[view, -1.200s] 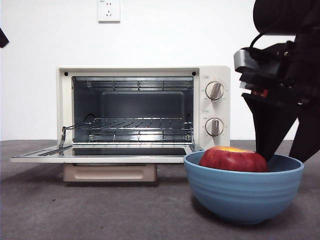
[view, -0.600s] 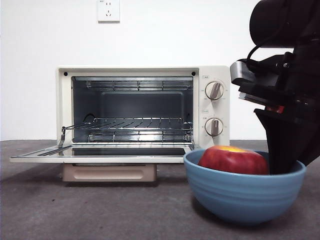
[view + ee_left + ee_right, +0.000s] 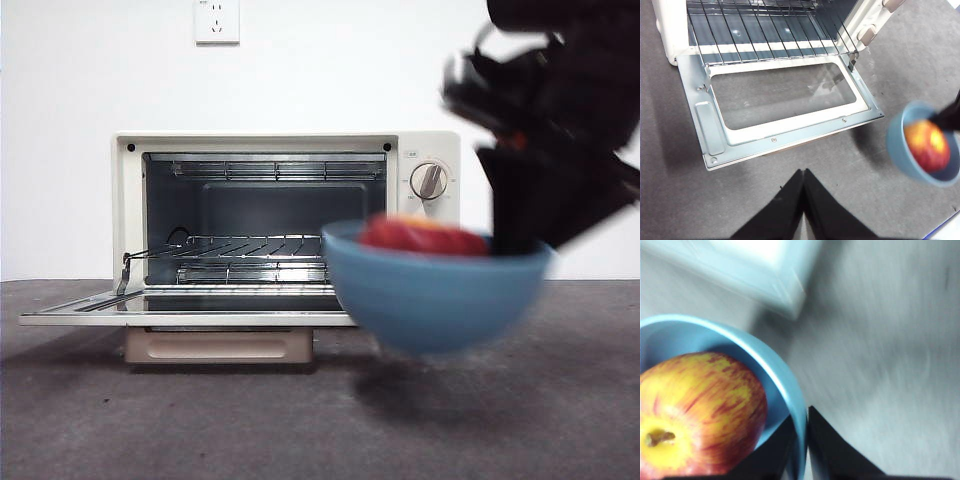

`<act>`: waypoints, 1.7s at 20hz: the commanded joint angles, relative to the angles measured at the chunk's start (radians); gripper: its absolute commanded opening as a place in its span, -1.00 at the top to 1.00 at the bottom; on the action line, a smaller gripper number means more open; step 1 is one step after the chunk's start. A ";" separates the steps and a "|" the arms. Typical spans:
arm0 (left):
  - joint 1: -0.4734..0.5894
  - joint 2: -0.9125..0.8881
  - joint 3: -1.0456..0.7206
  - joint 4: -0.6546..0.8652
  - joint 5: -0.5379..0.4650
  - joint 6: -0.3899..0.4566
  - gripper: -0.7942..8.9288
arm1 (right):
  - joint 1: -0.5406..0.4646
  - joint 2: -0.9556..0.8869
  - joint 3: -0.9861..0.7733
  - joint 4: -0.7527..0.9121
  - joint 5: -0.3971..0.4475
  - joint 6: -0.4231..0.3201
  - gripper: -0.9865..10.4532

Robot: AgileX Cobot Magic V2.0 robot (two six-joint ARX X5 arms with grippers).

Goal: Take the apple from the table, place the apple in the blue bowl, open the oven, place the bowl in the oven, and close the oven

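Right hand (image 3: pixel 801 440): pinching the rim of the bowl, one jaw inside the wall and one outside; in the front view it shows as a dark, blurred mass at 2 o'clock (image 3: pixel 520 215).
Bowl (image 3: pixel 435 295): blue, clear of the bench with its shadow on the surface beneath, in front of the oven's right end; blurred. Also seen from the left wrist (image 3: pixel 900 150) and the right wrist (image 3: pixel 755 352).
Apple (image 3: pixel 420 237): red with yellow patches, lying in the bowl, top showing above the rim; stem end visible from the right wrist (image 3: pixel 695 415).
Oven (image 3: pixel 285 145): cream-white, door (image 3: pixel 785 107) dropped flat and open, wire rack (image 3: pixel 255 245) inside, one knob (image 3: pixel 429 181) visible above the bowl.
Left hand (image 3: pixel 803 200): jaws pressed together, holding nothing, above the bench in front of the open door, well apart from the bowl.
Bench (image 3: pixel 150 420): dark grey, matte.
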 commanded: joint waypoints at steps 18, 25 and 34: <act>-0.010 0.004 0.006 0.014 0.001 -0.002 0.82 | 0.050 0.463 0.572 0.114 0.141 0.430 0.82; -0.053 0.004 0.006 0.013 0.001 -0.002 0.82 | 0.048 0.473 0.572 0.208 0.234 0.588 0.82; -0.084 0.004 0.006 0.002 0.001 -0.002 0.82 | 0.043 0.532 0.572 0.233 0.285 0.647 0.82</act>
